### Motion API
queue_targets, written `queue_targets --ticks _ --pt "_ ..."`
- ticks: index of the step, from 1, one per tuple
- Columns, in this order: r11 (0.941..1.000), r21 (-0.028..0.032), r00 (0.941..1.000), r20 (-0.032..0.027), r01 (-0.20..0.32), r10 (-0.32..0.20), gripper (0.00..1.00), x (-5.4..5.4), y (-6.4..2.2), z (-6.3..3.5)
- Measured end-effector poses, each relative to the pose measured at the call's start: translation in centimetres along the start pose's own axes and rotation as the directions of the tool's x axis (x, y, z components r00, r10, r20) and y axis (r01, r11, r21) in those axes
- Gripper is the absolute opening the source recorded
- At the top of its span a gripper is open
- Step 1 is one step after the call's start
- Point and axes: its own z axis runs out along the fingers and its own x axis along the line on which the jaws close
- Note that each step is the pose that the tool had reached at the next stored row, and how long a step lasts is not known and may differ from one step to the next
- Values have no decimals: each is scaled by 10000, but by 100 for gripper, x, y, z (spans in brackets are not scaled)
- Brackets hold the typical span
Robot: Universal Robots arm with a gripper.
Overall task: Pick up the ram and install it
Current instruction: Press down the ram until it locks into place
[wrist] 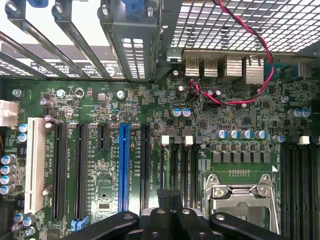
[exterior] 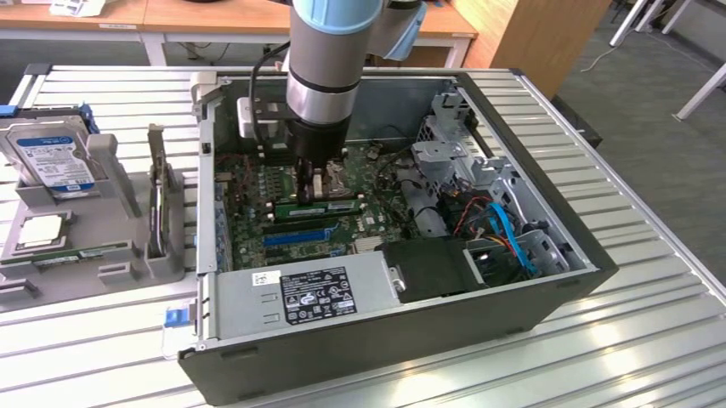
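The claw hangs straight down inside the open computer case, low over the motherboard, its fingers pressed together with nothing visible between them. In the wrist view the black fingertips sit directly above the short memory slots beside the metal processor socket, and one of those slots has a ram stick in it.

A ram stick lies just below the claw in the exterior view: a narrow green board with small black chips, standing on edge among the slots, its long axis running across the case from the exterior view's left to right. From these pictures I cannot tell whether it is fully seated. The claw's tips are just above it, slightly toward the far edge of the case. That closeness, claw overhead and stick lengthwise beneath, is the relation the work turns on.

The case sits on a ribbed aluminium counter, its sheet-metal walls dull grey, a boxy power supply with a printed label along the near edge, and blue cables toward the right corner. The motherboard is glossy green, with long black expansion slots and one blue one. On the counter's left edge a grey plastic fixture holds a hard drive and other spare parts.
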Motion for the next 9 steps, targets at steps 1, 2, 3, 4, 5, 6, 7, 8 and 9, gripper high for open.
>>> queue_targets --ticks 1,2,3,4,5,6,7,8,9 --pt "10000 0 10000 1 0 0 10 0 0 0" --pt "10000 1 10000 2 0 0 10 0 0 1" --pt "10000 1 10000 1 0 0 10 0 0 1" --pt "10000 1 10000 2 0 0 10 0 0 3" --pt "10000 1 10000 3 -1 1 10 1 0 5" --pt "10000 1 10000 2 -1 1 10 2 0 7" --pt "10000 0 10000 1 0 0 10 3 0 7" --pt "10000 0 10000 1 0 0 10 3 0 8" --pt "10000 1 10000 2 0 0 10 3 -1 8"
